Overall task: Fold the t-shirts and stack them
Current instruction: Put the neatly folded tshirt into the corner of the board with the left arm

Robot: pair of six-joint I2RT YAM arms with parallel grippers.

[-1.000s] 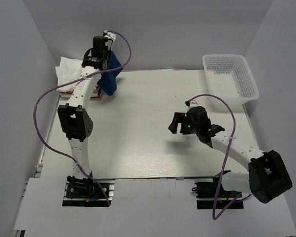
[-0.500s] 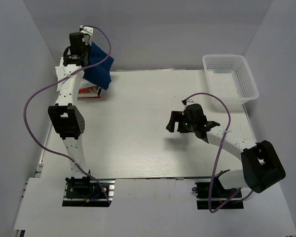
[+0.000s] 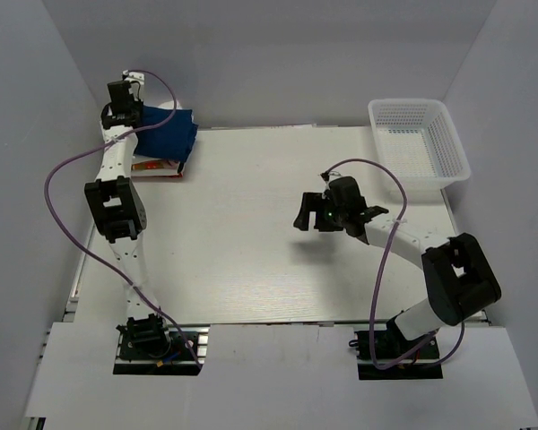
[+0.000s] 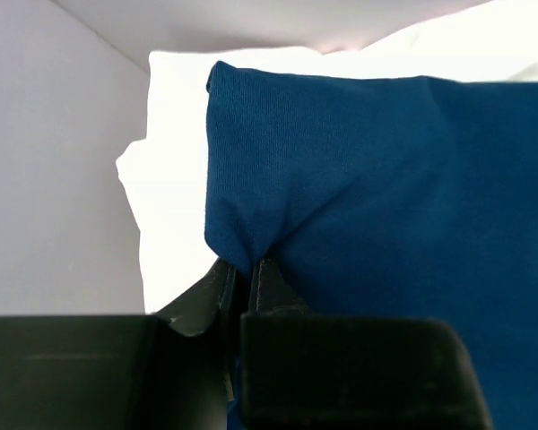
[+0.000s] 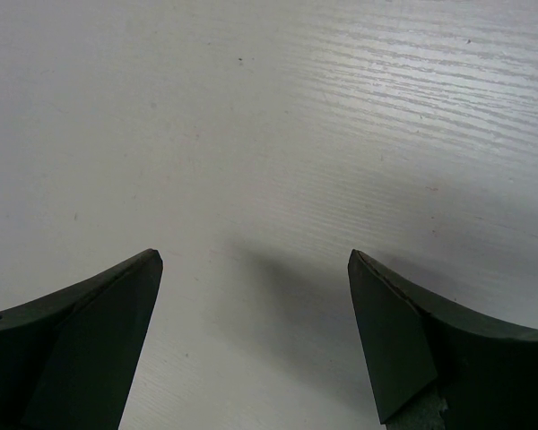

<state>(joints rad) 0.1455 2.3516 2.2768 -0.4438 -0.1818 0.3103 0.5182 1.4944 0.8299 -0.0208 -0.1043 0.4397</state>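
A folded navy blue t-shirt [image 3: 168, 134] lies at the far left corner of the table, on top of a white t-shirt [image 4: 175, 170] whose edge shows beside it in the left wrist view. My left gripper [image 3: 125, 106] is at that corner, shut on a pinched fold of the navy t-shirt [image 4: 359, 206]; the pinch sits at the gripper [image 4: 249, 265]. A red-printed edge of cloth [image 3: 158, 167] peeks out under the pile. My right gripper [image 3: 307, 215] hovers over the bare middle of the table, open, with nothing between its fingers [image 5: 251, 260].
A white plastic mesh basket [image 3: 419, 141] stands at the far right corner. Grey walls close in the table on the left, back and right. Purple cables loop from both arms. The tabletop [image 3: 242, 233] is pale wood grain.
My left gripper has carried the navy t-shirt left and down, and it now rests on the pile in the corner. My right gripper has shifted a little left and farther.
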